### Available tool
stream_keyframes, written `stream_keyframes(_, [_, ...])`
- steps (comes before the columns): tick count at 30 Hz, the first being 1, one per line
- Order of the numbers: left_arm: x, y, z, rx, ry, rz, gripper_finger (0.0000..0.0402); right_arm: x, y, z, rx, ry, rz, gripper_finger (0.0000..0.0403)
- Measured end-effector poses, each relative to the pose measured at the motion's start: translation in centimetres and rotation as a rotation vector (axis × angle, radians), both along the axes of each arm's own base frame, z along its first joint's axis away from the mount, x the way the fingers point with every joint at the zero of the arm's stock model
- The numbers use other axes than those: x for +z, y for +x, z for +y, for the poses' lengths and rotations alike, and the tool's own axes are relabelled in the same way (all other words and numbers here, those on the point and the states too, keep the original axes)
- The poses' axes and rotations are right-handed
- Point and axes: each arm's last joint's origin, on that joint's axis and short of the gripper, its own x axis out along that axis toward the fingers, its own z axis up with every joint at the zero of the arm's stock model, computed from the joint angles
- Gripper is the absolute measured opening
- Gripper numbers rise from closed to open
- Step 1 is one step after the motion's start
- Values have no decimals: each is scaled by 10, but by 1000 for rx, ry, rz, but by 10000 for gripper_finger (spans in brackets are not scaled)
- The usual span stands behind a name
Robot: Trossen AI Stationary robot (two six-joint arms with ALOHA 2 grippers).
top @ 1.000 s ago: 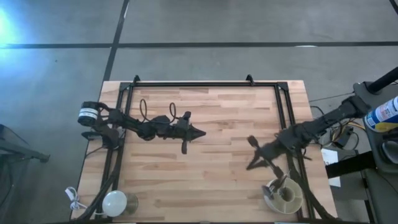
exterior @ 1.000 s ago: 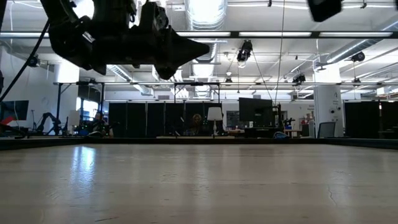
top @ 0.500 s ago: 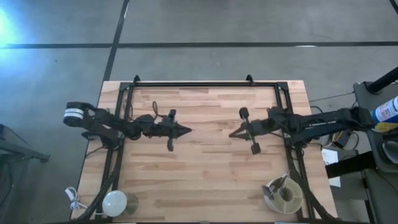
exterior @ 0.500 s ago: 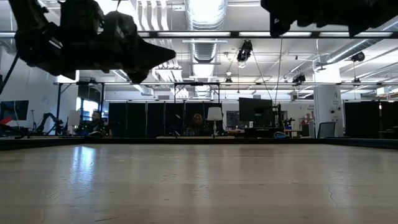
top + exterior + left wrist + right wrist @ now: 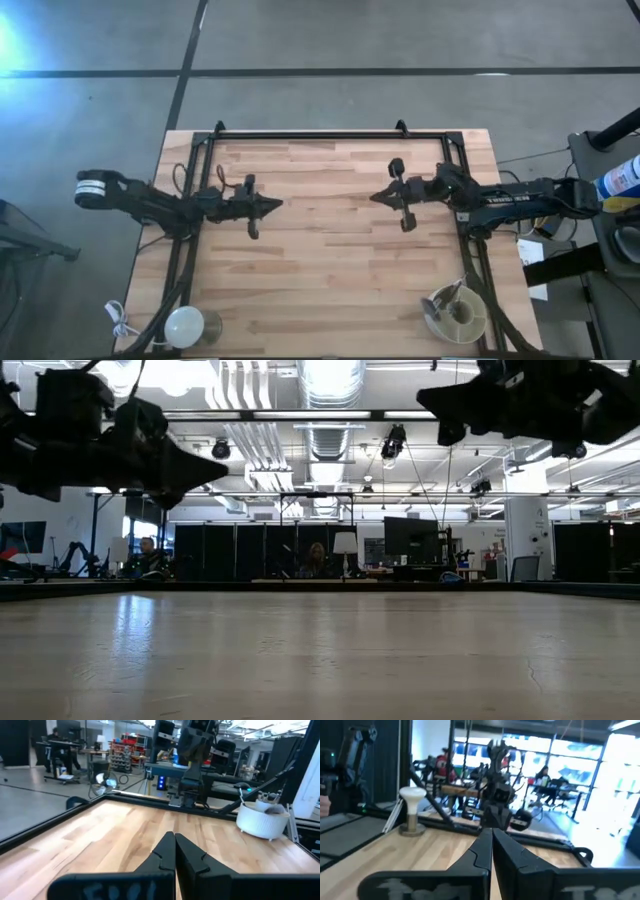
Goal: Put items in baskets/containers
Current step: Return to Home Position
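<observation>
Since the overhead view was coarse, the brushes (image 5: 446,296) read only as a few thin handles standing in the tub (image 5: 479,327), their long axes leaning off vertical and crossing the rim. Which end pointed up could not be told from above. In the left wrist view, dark brush ends (image 5: 266,797) rose above the tub's (image 5: 260,825) ribbed wall. Which compartments held them could not be made out.

Tub position: at a corner of the table (image 5: 330,270), well apart from the right gripper (image 5: 374,197), off to the side of its fingers and back along that arm. From the left gripper (image 5: 278,203) it sat far ahead and to one side.

Left gripper: fingers (image 5: 161,857) pressed together, flat against each other, raised above the wood, pointing across the table at the right arm.

Right gripper: fingers (image 5: 481,849) likewise closed flat on each other, raised, pointing back at the left arm. The two tips faced one another, well apart, with bare planks between.

White dome (image 5: 185,323) with cord (image 5: 118,318) sat at the corner beside the left arm's base, well apart from the left gripper.
</observation>
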Motion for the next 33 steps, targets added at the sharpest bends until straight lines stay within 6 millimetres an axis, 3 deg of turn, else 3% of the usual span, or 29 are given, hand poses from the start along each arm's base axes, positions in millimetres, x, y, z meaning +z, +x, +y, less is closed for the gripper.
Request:
stream_keyframes(4, [-6,-14,-1,22,-8,-7,0,-12,-18,1,-63,-3,-31,8])
stream_keyframes(11, [-6,-19,-1,32,-16,41,0,-28,-53,4,-144,50,-19,8])
stream_keyframes(21, [-4,-25,0,86,-30,62,0,-25,-91,10,-323,52,86,8])
stream_keyframes(27, [-4,-29,0,122,-34,85,0,-25,-116,16,-382,49,59,8])
stream_keyframes(33, [-2,-33,0,136,-37,89,0,-33,-118,15,-411,55,66,8])
